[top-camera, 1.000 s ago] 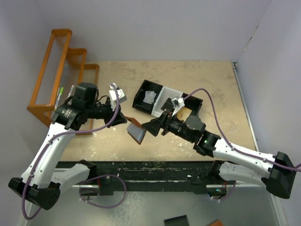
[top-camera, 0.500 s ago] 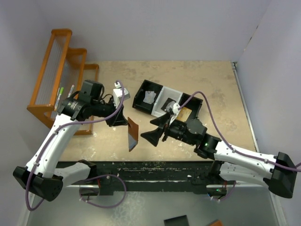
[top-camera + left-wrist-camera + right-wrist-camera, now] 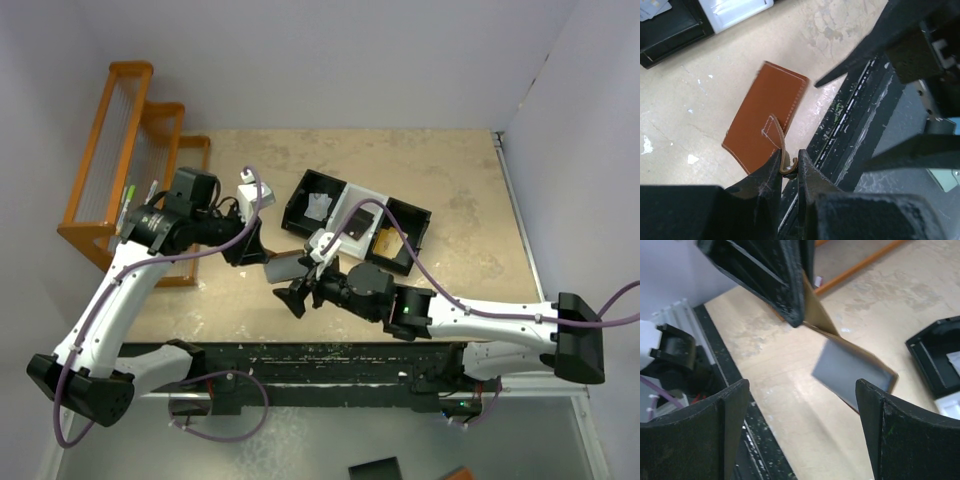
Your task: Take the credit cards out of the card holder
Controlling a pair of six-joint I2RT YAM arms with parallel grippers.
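Note:
The card holder [image 3: 286, 266], a brown leather wallet, hangs from my left gripper [image 3: 256, 250], which is shut on its snap tab [image 3: 780, 150]. The left wrist view shows its brown outside [image 3: 767, 122] above the table. The right wrist view shows its pale blue-grey lining [image 3: 849, 371] under the left gripper's fingers [image 3: 775, 280]. My right gripper [image 3: 297, 298] is open and empty, just near and right of the wallet, with the jaws wide apart [image 3: 801, 390]. A dark card [image 3: 359, 222] and a gold-orange card [image 3: 385, 240] lie in the tray.
The black-and-white three-compartment tray [image 3: 405, 215] stands behind the wallet, with a white paper scrap [image 3: 318, 207] in its left compartment. An orange wire rack [image 3: 130, 150] stands at the far left. The black front rail [image 3: 860, 110] runs along the table's near edge.
My right arm has swung left from beside the tray to just under the wallet. The wallet, held by my left gripper, has turned from hanging edge-on to lying flatter.

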